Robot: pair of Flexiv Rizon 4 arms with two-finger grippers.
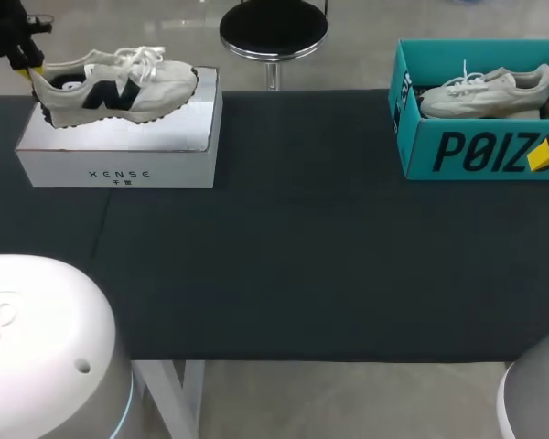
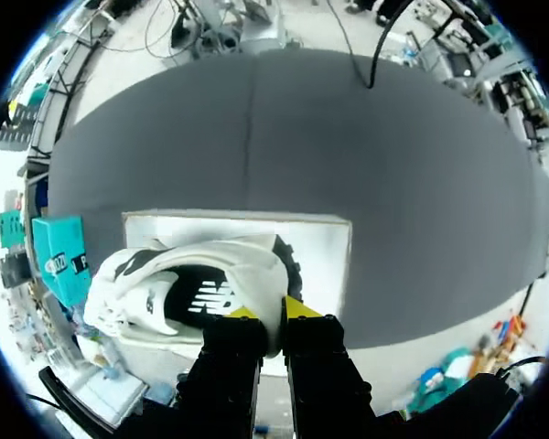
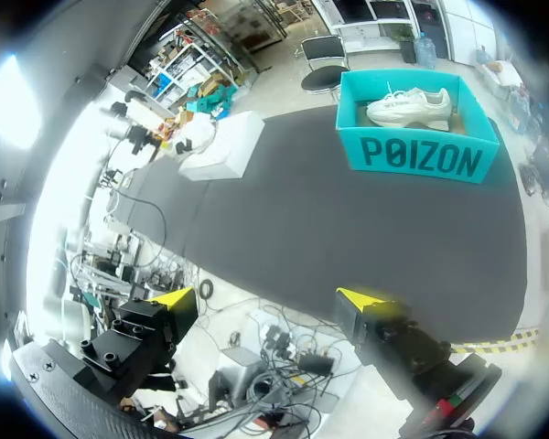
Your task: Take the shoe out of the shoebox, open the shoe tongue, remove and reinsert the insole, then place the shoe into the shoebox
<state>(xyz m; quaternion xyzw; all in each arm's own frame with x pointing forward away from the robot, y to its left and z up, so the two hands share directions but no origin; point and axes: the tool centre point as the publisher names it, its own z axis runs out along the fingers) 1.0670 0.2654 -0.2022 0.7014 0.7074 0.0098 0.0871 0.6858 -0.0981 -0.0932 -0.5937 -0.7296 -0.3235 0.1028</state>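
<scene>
Sneaker [image 1: 119,87], beige with black side mark, is held above flat top of white shoebox [image 1: 119,151] at our left of table [image 1: 302,247], laces up. Our left gripper [image 2: 273,314] pinches heel rim, both fingers closed on it. Teal box [image 1: 480,151] stands at far right, open-topped, one pale laced shoe [image 1: 485,91] inside. Our right gripper [image 3: 270,297]: fingers spread wide, teal box well ahead of it.

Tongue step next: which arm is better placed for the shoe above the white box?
Left. The left claw grips the heel of the cream-and-black sneaker; the right claw is open, across the table.
</scene>
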